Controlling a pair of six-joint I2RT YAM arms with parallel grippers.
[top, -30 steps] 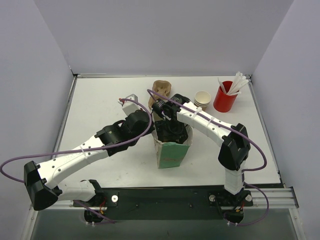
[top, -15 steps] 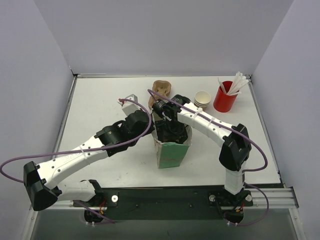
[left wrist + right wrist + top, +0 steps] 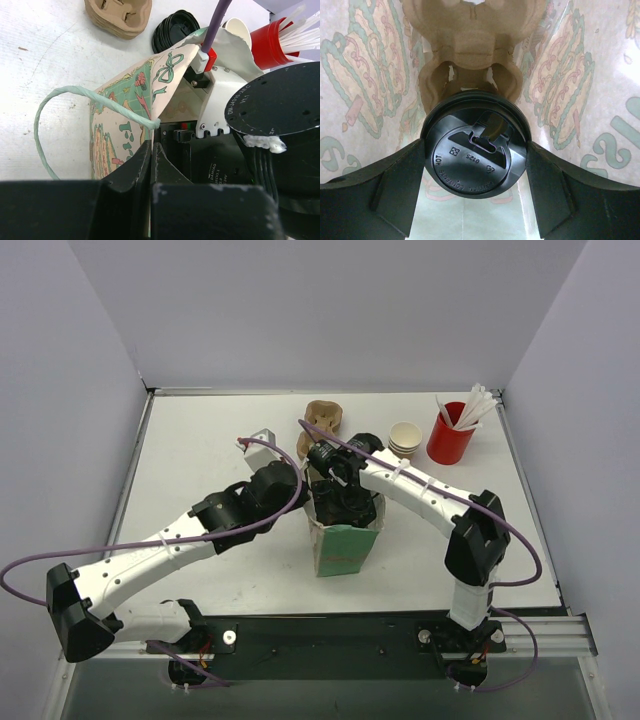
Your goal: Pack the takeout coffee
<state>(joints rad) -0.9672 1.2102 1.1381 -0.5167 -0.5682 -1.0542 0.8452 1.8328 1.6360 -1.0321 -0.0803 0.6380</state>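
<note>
right wrist view first: we look down on the takeout coffee (image 3: pixel 475 156), its round black lid filling the gap between the two dark fingers (image 3: pixel 400 187) of our right end effector (image 3: pixel 476 172). the fingers press against the lid on either side, so we have the cup gripped. it sits down inside the paper bag (image 3: pixel 365 75), whose walls, printed in green and pink, rise on both sides. just beyond the lid lies a brown moulded pulp carrier (image 3: pixel 470 45); we cannot tell whether the cup rests in it.

in the left wrist view, our left end effector (image 3: pixel 151 157) is pinched closed on the bag's upper edge, right by the root of the pale green handle (image 3: pixel 75 95).

in the top external view, the bag stands upright mid-tabletop (image 3: pixel 200 430), with the right arm reaching down into its mouth and the left arm at its left rim. behind it sit a stack of pulp carriers (image 3: pixel 325 418), a stack of black lids (image 3: pixel 175 32), a stack of lidless tan cups (image 3: pixel 405 437) and a red cup (image 3: pixel 448 440) with white sticks.
</note>
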